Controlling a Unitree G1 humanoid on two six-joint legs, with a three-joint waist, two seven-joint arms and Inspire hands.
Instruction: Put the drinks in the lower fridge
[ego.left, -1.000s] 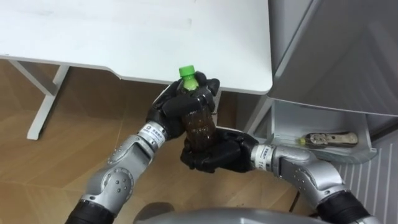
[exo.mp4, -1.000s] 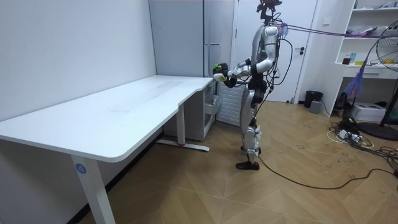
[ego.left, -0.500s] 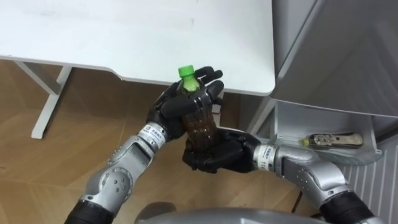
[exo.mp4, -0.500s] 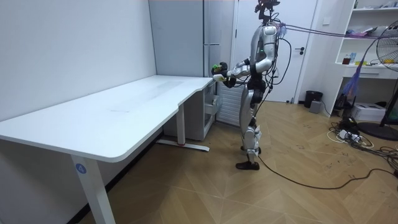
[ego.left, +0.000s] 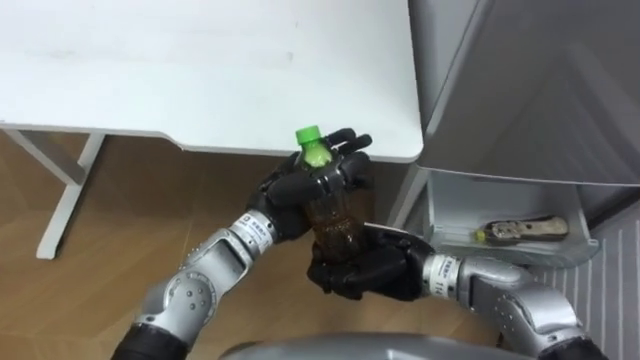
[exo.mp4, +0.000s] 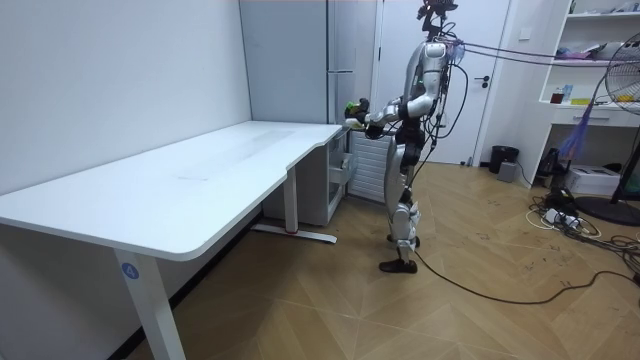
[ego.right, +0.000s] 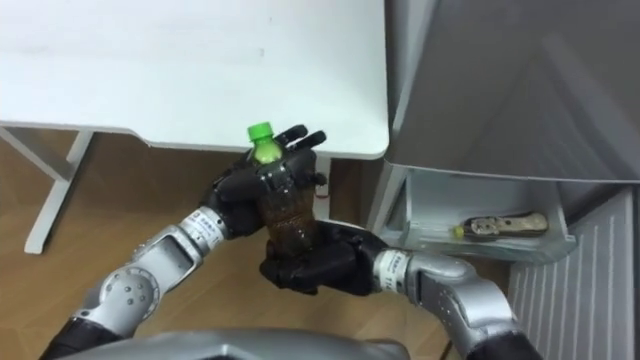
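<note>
The right hand (ego.left: 365, 272) is clamped round the base of the bottle (ego.left: 332, 210), fingers curled under and about its lower part. The left hand (ego.left: 292, 190) is closed on the upper part, its fingers reaching round behind the shoulder so that their tips show past it beside the green cap (ego.left: 308, 134). So the 2 hands hold 1 upright bottle of dark drink between them, in the air just to the left of the fridge (ego.left: 540, 80) and short of it.

At the foot of the fridge a drawer (ego.left: 500, 248) stands pulled open, with another bottle (ego.left: 520, 231) lying on its side in it. The white table (ego.left: 200, 70) butts against the fridge's left side, and in the room view the robot stands upright before that corner, arms raised in front of its chest.

I judge this to be the carrying step, likely with the bottle passing from the left hand to the right, since the right hand has the firmer hold and is nearer the fridge. The next move calls for the left hand to let go cleanly, then for the right arm to swing the bottle toward the fridge and down to the drawer. That probably needs a bend or crouch, and the bottle should be laid beside the 1 already there, clear of the drawer's front wall
</note>
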